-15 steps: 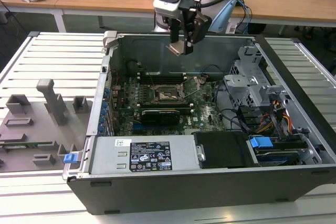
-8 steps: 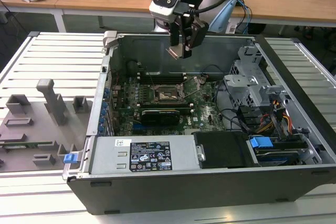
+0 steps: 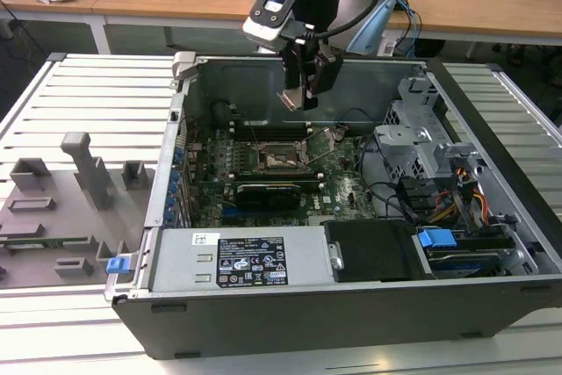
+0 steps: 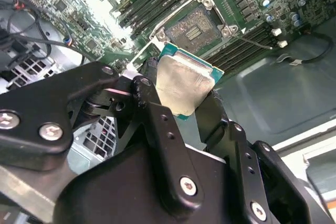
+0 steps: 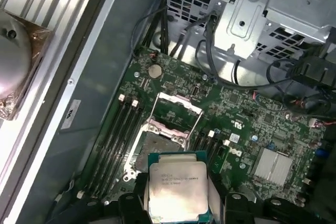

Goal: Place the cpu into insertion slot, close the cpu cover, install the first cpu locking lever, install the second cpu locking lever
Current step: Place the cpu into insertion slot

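Gripping cpu (image 5: 177, 190) above insertion slot (image 5: 156, 148)

Face of the silvery-beige square cpu (image 5: 177, 190): two fine dark printed lines were not legible.
Top of the grey metal box (image 3: 176, 261): the black-and-white sticker (image 3: 252, 261) bore symbols too small to read.

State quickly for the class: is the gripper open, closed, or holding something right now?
Gripper: holding the cpu by its edges, clear of the insertion slot.
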